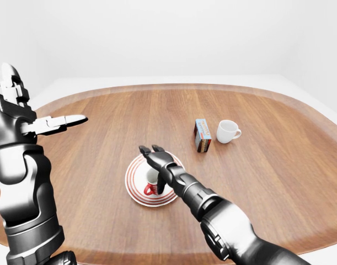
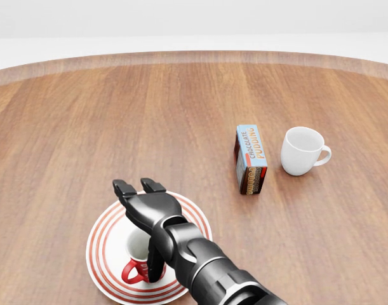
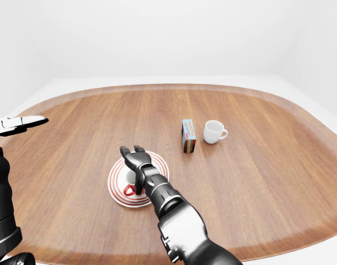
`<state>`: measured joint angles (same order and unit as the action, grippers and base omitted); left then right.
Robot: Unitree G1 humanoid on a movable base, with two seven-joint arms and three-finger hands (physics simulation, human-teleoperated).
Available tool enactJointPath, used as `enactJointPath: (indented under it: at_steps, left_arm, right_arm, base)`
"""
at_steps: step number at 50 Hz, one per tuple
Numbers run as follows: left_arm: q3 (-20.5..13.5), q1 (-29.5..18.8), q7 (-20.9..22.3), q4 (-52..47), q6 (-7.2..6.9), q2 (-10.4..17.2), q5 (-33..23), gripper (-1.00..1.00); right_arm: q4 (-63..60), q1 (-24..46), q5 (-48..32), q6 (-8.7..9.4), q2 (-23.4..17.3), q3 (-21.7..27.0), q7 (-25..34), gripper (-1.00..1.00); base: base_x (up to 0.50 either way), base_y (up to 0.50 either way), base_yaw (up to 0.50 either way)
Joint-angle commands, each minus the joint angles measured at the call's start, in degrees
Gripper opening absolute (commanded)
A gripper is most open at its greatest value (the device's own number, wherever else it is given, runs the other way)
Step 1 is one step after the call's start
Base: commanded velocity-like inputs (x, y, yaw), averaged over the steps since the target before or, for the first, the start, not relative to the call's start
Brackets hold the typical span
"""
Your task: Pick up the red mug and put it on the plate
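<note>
Right now I see the red mug (image 2: 138, 264) standing upright on the plate (image 2: 103, 246), a white plate with red rings that sits on the wooden table (image 2: 117, 121) toward the lower left of the head view. The mug's red handle points toward the bottom left of that view, and its white inside is partly hidden by my right hand (image 2: 145, 204). That hand is spread open above the mug: two fingertips (image 2: 124, 187) stretch out level past the mug's far rim, toward the top of the view, while another digit hangs down along the mug's right side. I cannot tell whether that digit touches the mug, but nothing is closed round it, so the hand has hold of nothing. Over in the left-eye view my left hand (image 1: 47, 124) is raised well clear of the table at the left edge, fingers extended and empty. Well apart from the plate, toward the right of the head view, a chocolate pudding box (image 2: 250, 159) lies on the table, and a white mug (image 2: 301, 150) stands just beside it, handle to the right.
</note>
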<state>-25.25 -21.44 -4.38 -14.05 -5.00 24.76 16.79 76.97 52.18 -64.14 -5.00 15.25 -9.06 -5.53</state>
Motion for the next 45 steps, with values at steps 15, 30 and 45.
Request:
enactJointPath:
  at_steps: [15, 30, 45]
  left_arm:
    - [-0.13, -0.15, -0.24, -0.57, 0.0, 0.26, 0.28, 1.0]
    - [-0.02, -0.85, -0.36, -0.6, 0.0, 0.53, 0.53, 1.0]
    - [-0.34, -3.07, -1.09, -0.96, 0.0, 2.38, 1.46, 1.0]
  right_arm:
    - [-1.53, 5.07, 4.03, 0.0, -1.23, 1.99, 2.82, 1.0]
    - [-5.1, 14.85, 12.89, 0.0, -4.63, 3.49, 8.31, 1.0]
    - [-5.57, 28.86, 26.35, 0.0, -14.35, 8.98, 11.18, 1.0]
  base:
    - [0.0, 0.0, 0.0]
    - [0.0, 0.0, 0.0]
    - [0.0, 0.0, 0.0]
